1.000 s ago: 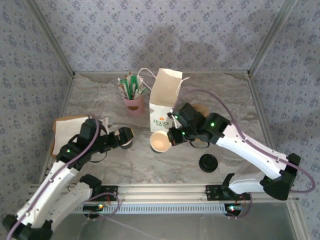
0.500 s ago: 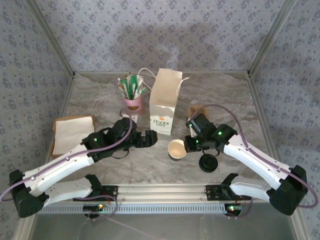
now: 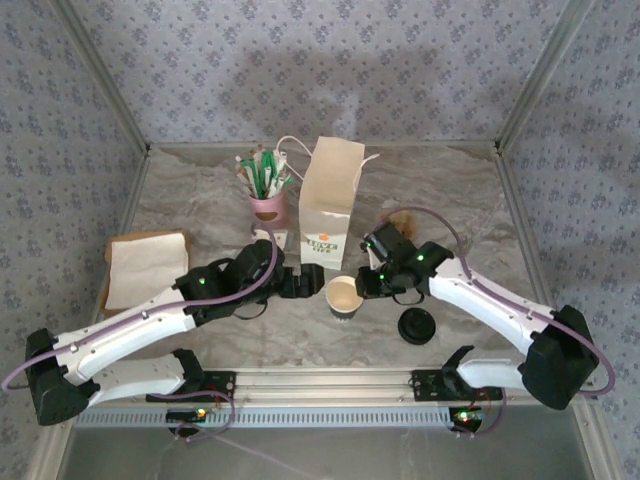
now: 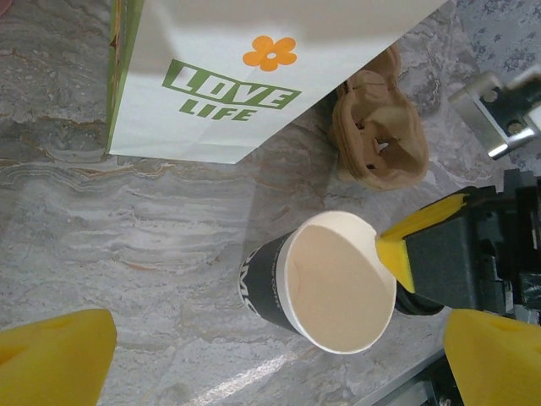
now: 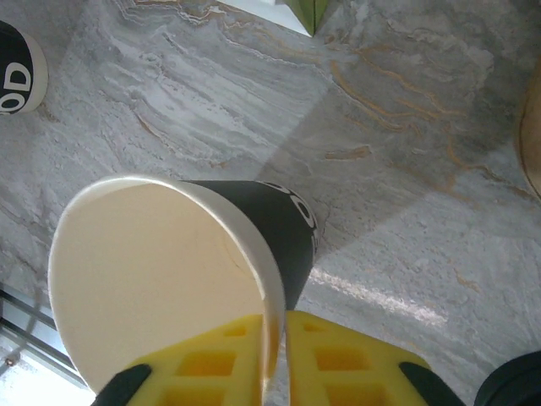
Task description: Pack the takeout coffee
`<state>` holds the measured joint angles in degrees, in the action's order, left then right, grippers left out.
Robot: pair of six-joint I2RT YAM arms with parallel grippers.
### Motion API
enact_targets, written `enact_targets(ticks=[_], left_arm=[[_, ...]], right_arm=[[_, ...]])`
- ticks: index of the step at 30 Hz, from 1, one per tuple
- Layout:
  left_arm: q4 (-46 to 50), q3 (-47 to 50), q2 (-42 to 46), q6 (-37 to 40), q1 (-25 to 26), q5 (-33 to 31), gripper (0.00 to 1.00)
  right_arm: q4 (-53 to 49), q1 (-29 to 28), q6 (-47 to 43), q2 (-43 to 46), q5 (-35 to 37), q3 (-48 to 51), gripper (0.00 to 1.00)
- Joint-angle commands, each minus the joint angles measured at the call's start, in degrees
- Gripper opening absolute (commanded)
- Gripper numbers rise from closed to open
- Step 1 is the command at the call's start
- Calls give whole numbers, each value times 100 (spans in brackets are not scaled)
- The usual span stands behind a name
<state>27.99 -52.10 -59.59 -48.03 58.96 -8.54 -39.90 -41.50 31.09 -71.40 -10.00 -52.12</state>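
A lidless paper cup [image 3: 345,297] [image 4: 338,283] [image 5: 161,271], dark outside and cream inside, stands upright in front of the white bag [image 3: 330,205]. My right gripper [image 3: 362,285] [image 5: 279,326] straddles its rim, one finger inside and one outside, barely open with a thin gap at the wall. My left gripper [image 3: 303,283] [image 4: 279,364] is wide open just left of the cup, touching nothing. A loose black lid [image 3: 416,326] lies to the right. A bit of another dark cup wall [image 5: 15,72] shows at a frame edge; I cannot tell whether it is the takeout coffee.
The bag [image 4: 254,76] reads LOVE LIFE and stands upright with its top open. A brown cup carrier [image 3: 400,218] [image 4: 380,135] lies right of it. A pink cup of stirrers [image 3: 267,207] stands left of it. Napkins [image 3: 145,265] lie far left.
My left arm swung from the left side in to the cup. My right gripper carried the cup right, then slightly back left, and its fingers have just loosened on the rim.
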Motion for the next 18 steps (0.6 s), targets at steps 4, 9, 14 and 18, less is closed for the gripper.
enact_targets(ticks=[4, 9, 14, 18], left_arm=[[-125, -118, -26, 181, 54, -122, 99], [-56, -220, -59, 290, 152, -222, 100], [-14, -334, -139, 381, 333, -346, 99], [-4, -438, -192, 475, 608, -564, 99]], right_arm=[[-3, -20, -41, -51, -55, -192, 26], [-331, -16, -33, 231, 19, -236, 39], [-725, 30, 2, 656, 314, -298, 60], [-1189, 44, 113, 1083, 632, -342, 92]])
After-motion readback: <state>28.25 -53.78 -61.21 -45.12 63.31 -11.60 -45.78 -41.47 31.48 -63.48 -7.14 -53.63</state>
